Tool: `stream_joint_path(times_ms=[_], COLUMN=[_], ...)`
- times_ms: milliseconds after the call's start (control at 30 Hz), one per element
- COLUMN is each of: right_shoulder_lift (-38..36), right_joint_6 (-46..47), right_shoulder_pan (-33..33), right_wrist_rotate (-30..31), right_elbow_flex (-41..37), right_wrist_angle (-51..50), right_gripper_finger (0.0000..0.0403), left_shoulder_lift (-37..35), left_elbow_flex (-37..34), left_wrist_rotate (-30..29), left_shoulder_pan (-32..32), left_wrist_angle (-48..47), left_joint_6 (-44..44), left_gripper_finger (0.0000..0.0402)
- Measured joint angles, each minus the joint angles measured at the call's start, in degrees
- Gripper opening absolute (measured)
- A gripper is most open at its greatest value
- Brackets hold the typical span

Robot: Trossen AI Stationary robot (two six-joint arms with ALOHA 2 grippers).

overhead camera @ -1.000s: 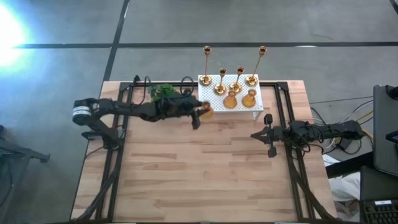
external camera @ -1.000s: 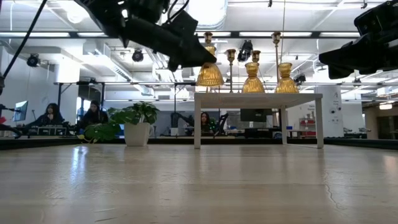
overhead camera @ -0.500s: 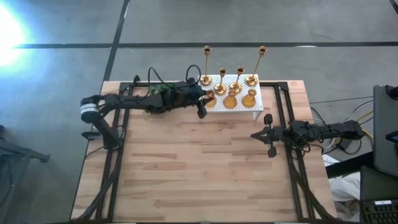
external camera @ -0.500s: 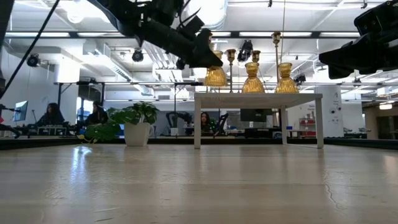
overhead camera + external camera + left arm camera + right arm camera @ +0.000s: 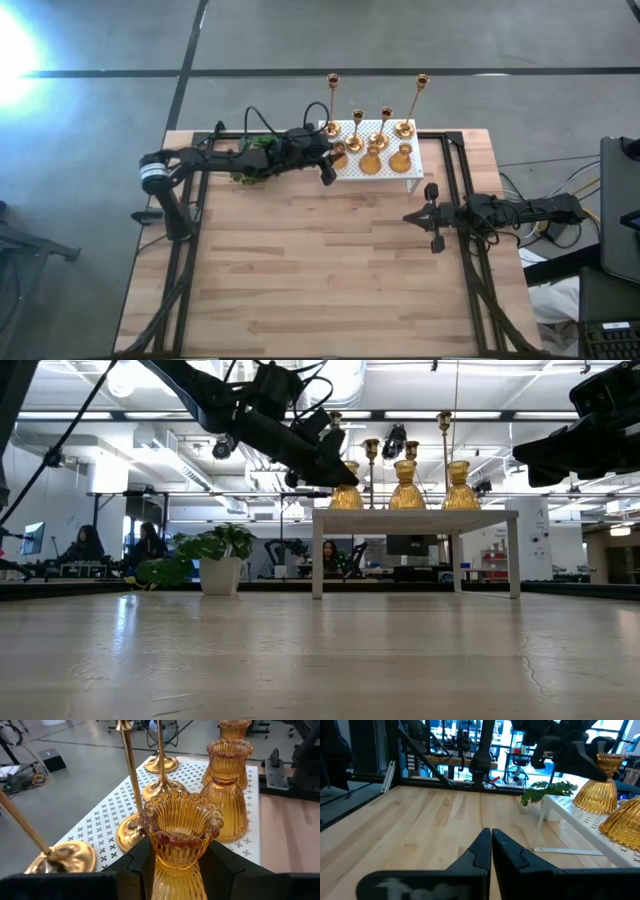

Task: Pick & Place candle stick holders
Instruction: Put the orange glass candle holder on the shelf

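My left gripper is shut on a short squat amber-gold candle stick holder at the left end of the white perforated box. The holder also shows in the low view. Two more squat holders and four thin-stemmed ones stand by their bases on the box top. My right gripper is shut and empty over the table's right half; its closed fingers show in the right wrist view. My left gripper pinches the squat holder between its two fingers, on the ribbed body just below the scalloped cup. The fingers come slanting down from the table's left. The holder is upright, its base level with the box top; whether it rests there I cannot tell.
A green leafy plant in a white pot stands left of the box, under my left arm. Black frame rails run along the table's sides. The near half of the wooden table is bare.
My left gripper has carried the squat holder toward the table's far edge and right, from beside the box's left end to over its top, next to the other holders. The holder has stayed upright. My right arm has kept still.
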Motion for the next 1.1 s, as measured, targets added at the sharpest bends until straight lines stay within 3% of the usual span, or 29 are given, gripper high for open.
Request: stream_joint_path(times_ms=[767, 1100], right_shoulder_lift=[0.0, 0.0], right_joint_6=[0.01, 0.0], right_shoulder_pan=[0.0, 0.0], right_wrist_rotate=[-0.01, -0.01], right_elbow_flex=[0.0, 0.0], right_wrist_angle=[0.0, 0.0], right_gripper_finger=[0.0008, 0.0008], left_shoulder_lift=[0.8, 0.8], left_elbow_flex=[0.11, 0.0], left_wrist_rotate=[3.75, 4.03], left_shoulder_pan=[0.51, 0.51], left_wrist_angle=[-1.44, -1.61], left_joint_6=[-5.82, -5.89], left_gripper_finger=[0.0124, 0.0158])
